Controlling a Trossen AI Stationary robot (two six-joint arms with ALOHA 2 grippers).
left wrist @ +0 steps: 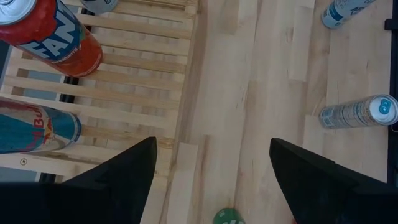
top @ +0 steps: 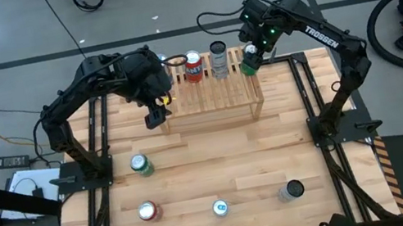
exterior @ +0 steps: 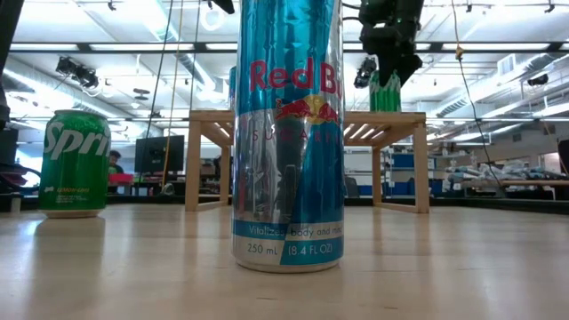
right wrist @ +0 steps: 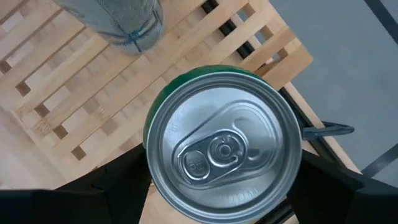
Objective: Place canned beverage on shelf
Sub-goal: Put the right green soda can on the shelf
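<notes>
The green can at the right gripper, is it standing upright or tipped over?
Upright: the green can shows its round lid squarely from above, and it stands vertical on the shelf in the low view.

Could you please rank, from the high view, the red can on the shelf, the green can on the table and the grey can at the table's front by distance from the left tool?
From the left tool:
1. Red can, on the shelf.
2. Green can, left side of the table.
3. Grey can, front right.
</notes>
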